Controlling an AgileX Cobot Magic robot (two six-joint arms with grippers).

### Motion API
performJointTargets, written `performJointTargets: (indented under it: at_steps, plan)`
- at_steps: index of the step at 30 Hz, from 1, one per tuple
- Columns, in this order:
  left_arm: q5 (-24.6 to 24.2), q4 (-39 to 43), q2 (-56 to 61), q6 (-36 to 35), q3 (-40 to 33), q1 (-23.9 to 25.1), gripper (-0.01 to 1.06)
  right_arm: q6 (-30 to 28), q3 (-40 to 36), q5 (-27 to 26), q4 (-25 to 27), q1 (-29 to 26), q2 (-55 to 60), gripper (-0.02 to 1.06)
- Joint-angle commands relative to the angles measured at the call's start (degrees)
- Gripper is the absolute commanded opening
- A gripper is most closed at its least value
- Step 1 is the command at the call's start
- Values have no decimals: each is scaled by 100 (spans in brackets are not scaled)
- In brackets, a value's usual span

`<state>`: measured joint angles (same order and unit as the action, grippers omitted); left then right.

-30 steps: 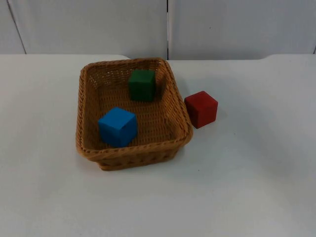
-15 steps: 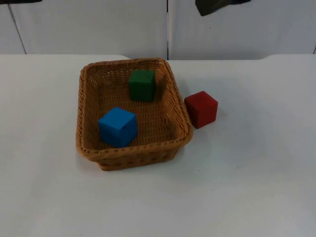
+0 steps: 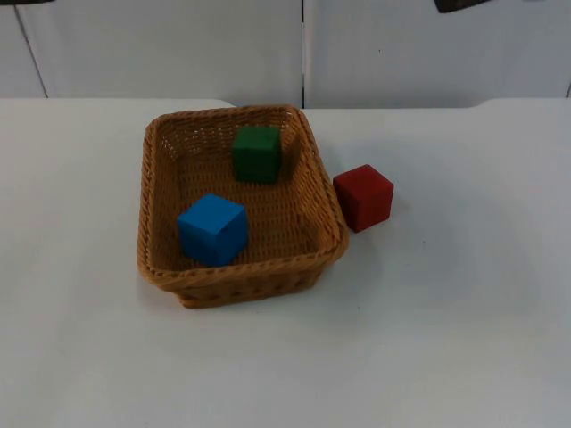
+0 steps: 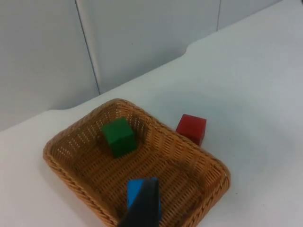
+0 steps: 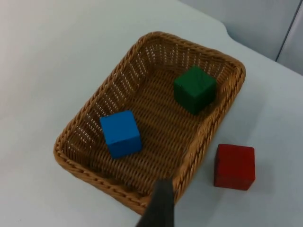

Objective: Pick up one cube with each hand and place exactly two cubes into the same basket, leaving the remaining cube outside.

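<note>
A brown wicker basket (image 3: 241,270) sits mid-table. Inside it a green cube (image 3: 257,153) rests against the far wall and a blue cube (image 3: 212,228) lies near the front left. A red cube (image 3: 363,197) stands on the table just outside the basket's right wall. My left gripper (image 4: 142,208) is raised high, looking down on the blue cube (image 4: 134,191), the green cube (image 4: 118,137) and the red cube (image 4: 191,128). My right gripper (image 5: 161,205) is also raised high, off to the side of the basket (image 5: 97,101). Neither holds anything.
The white table top (image 3: 464,312) spreads wide around the basket on all sides. The grey partition wall (image 3: 178,45) closes off the back. A dark part of the right arm (image 3: 459,4) shows at the upper edge.
The dark shape of the right arm has moved right and up along the upper edge. The basket and the three cubes have not moved.
</note>
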<state>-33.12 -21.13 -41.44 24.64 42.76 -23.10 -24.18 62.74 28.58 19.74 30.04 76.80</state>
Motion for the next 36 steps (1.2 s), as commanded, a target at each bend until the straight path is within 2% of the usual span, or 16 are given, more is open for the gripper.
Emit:
performJointTargets:
  at_steps: [1,8,12,21,27,36]
  plan:
    - [-208,-51,247,-49,-21,-27,88,-63,-250,26,9,-9,-469,73]
    - [-505,-7,708,-49,-21,-27,88,-49,-678,60,9,-9,-1179,73]
    - [-842,84,1106,-80,-21,-27,88,-34,-1076,122,9,-9,-1769,73]
    - [-1156,159,1649,-153,-21,-27,88,108,-1683,203,-1,-9,-2594,73]
    - [-1606,628,1938,-505,-21,-27,88,167,-2125,214,-1,-9,-3220,73]
    - [-2016,749,2587,-646,-21,-27,88,167,-2403,719,-5,-9,-4209,73]
